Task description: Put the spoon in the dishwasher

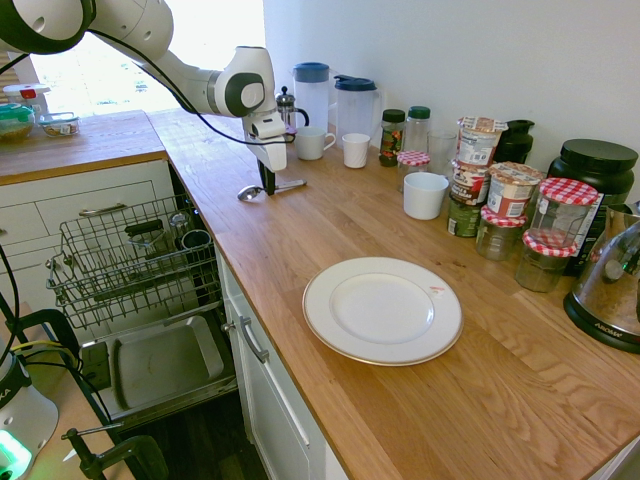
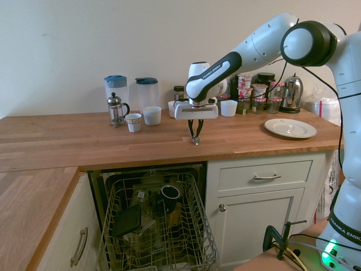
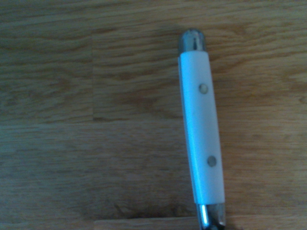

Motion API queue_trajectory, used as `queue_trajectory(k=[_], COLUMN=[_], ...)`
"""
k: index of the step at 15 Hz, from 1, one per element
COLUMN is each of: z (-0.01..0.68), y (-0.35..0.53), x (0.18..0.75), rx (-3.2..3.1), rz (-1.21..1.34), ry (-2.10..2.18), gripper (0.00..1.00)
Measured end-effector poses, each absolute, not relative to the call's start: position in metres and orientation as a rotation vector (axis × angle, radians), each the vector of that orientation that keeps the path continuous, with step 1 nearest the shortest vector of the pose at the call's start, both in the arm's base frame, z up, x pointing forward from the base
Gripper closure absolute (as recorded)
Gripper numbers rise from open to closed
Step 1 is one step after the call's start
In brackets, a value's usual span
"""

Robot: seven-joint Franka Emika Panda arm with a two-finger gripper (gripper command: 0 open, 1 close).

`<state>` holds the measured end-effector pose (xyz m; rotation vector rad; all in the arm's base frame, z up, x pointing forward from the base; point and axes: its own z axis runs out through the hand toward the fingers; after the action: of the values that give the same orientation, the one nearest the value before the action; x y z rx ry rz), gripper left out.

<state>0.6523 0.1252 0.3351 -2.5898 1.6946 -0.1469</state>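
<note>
The spoon [image 1: 268,189] lies on the wooden desk [image 1: 400,400], upper left of centre, with the fingers [image 1: 266,186] narrowed around its handle, touching the desk.

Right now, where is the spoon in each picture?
First exterior view: the spoon lies on the wooden counter under the gripper, upper left.
Second exterior view: spoon near the counter's front edge, centre.
Wrist view: white handle, right of centre.
Shared landmark: the counter.

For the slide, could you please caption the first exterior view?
Pincer pointing down at the spoon on the wooden counter, beside the open dishwasher.
</note>
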Motion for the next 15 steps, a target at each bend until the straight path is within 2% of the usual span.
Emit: queue_trajectory(k=[8,15], z=[0.345,0.392], y=[0.118,0.163], x=[0.641,0.562], rx=[-2.592,-2.623], rz=[-0.133,-0.199], ry=[1.685,1.564], gripper=[1.00,1.00])
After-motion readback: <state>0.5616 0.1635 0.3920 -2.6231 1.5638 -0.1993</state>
